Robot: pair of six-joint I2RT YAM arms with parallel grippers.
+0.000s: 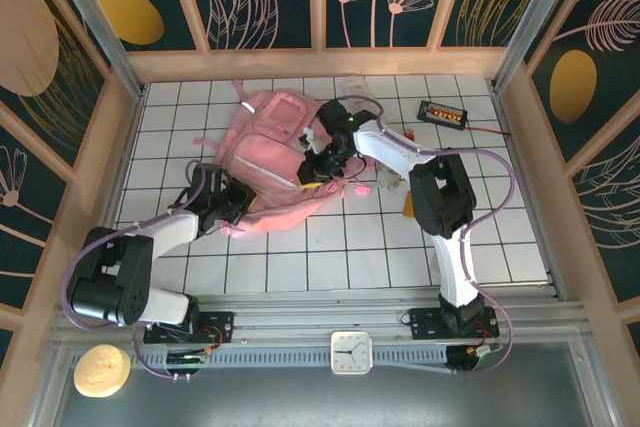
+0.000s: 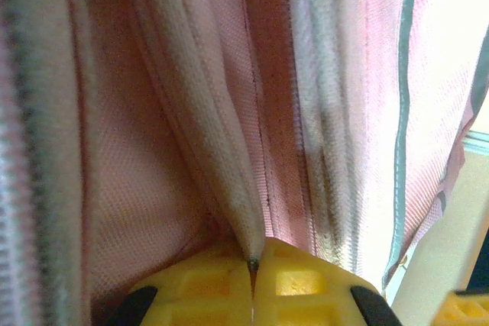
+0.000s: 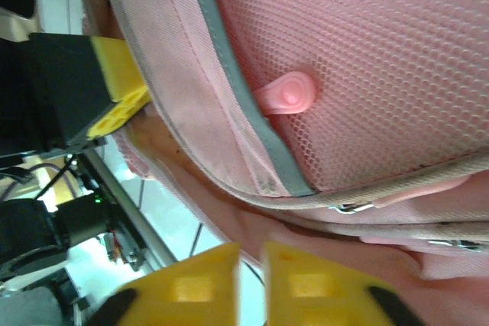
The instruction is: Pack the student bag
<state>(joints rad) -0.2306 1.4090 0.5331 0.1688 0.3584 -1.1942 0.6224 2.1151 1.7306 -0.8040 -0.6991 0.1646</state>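
The student bag, a big soft pink backpack, lies in the middle of the white tiled table. My left gripper sits at the bag's near left edge. In the left wrist view my left gripper is shut, its yellow pads pinching a ridge of the bag's pink fabric. My right gripper is at the bag's right side. In the right wrist view my right gripper has a narrow gap between its jaws with nothing in it, just below the bag's mesh pocket and a pink zipper pull.
A black device with orange buttons lies at the back right. A clear plastic item sits behind the bag, small pink pieces and an orange thing to its right. Wooden walls surround the table; a clock rests on the front rail.
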